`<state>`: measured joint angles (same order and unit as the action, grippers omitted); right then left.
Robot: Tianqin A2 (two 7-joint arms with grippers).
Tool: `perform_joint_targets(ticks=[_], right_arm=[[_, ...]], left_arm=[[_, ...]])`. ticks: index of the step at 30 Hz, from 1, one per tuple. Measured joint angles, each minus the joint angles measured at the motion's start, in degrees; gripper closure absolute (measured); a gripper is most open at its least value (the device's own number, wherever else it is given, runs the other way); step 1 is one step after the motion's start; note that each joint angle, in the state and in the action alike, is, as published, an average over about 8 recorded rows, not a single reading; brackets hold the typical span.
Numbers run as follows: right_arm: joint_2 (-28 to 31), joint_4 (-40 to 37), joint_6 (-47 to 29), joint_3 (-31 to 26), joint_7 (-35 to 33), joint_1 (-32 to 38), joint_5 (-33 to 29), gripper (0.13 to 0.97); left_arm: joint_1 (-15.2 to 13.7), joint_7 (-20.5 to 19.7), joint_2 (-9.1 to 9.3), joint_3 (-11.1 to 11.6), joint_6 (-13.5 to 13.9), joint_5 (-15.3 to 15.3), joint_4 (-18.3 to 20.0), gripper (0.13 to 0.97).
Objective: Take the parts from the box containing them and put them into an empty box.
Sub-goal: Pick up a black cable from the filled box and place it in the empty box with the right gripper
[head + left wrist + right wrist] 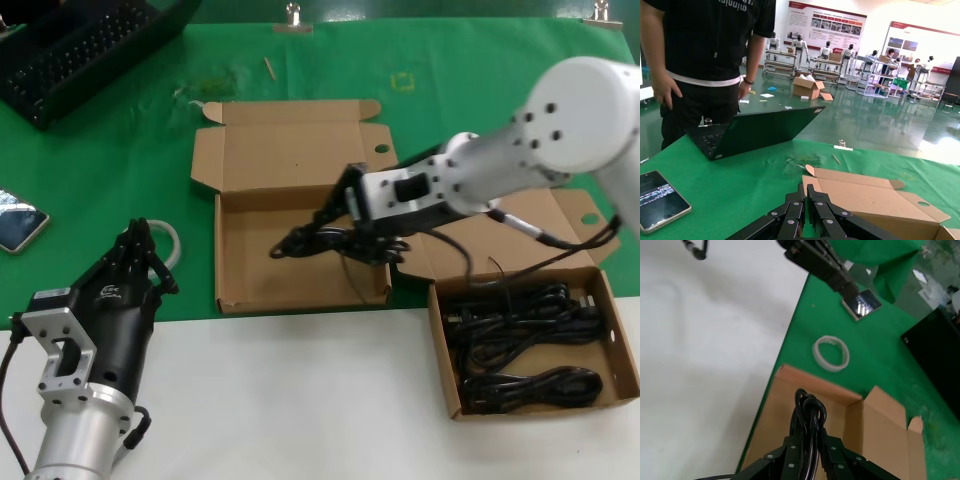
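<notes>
Right gripper (335, 232) clamps a cord (809, 426); no legible labels.

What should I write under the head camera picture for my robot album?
Right gripper carries a black power cord over the empty box.

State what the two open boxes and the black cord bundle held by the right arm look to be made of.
Both shallow brown boxes: matte corrugated cardboard, judging by creased flaps and raw edges. Thin black looped cord bundle in the right pincer: apparently rubber or plastic sheathing with a slight sheen.
</notes>
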<state>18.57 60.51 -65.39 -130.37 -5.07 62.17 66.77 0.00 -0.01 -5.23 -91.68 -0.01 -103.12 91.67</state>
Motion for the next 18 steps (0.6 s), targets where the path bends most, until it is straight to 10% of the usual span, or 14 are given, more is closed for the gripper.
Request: perform_joint_targets(ticks=[18], right_arm=[[-11.87,-17.71,12.07,-2.24,-11.21,1.33,-1.34,0.905]], left_arm=[[0.0,0.0,0.0,0.0,0.0,0.0,0.0,0.941]])
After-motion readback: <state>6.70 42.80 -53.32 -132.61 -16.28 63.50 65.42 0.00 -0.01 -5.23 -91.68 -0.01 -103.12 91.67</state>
